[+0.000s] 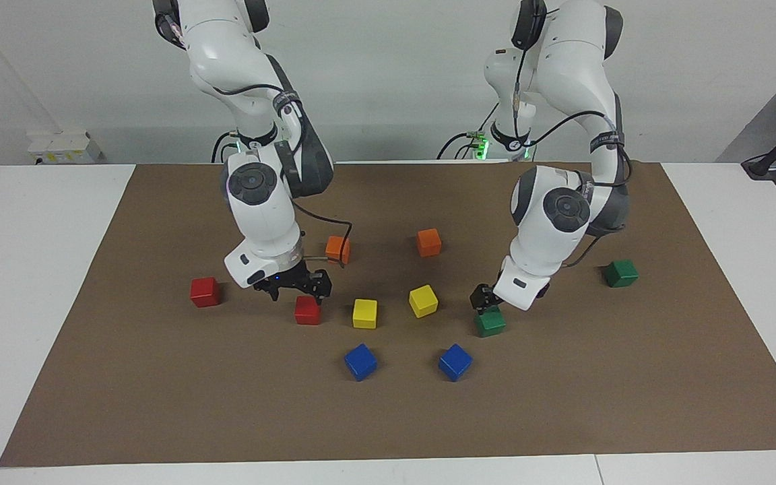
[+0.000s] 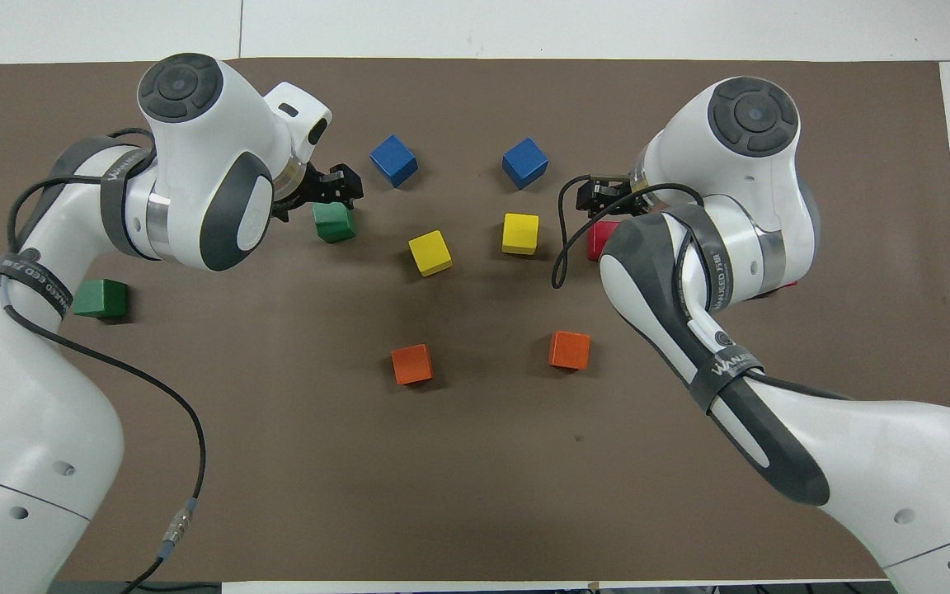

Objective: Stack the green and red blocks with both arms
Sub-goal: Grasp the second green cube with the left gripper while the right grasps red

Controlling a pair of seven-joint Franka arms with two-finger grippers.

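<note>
The right gripper (image 1: 307, 291) hangs low over a red block (image 1: 307, 310), its fingers (image 1: 324, 283) spread wider than the block and not closed on it. The block rests on the brown surface (image 1: 563, 404), beside a yellow block (image 1: 364, 314). The left gripper (image 1: 486, 304) hangs a little above a green block (image 1: 490, 322); its fingers are open above that block's top and do not touch it. This green block also rests on the surface, beside the other yellow block (image 1: 423, 300).

The second red block (image 1: 205, 292) lies alone toward the right arm's end. The second green block (image 1: 622, 273) lies toward the left arm's end, well apart from the left gripper. Two blue blocks (image 1: 360, 362) sit farther from the robots than the yellow pair — two orange blocks (image 1: 429, 242) sit nearer.
</note>
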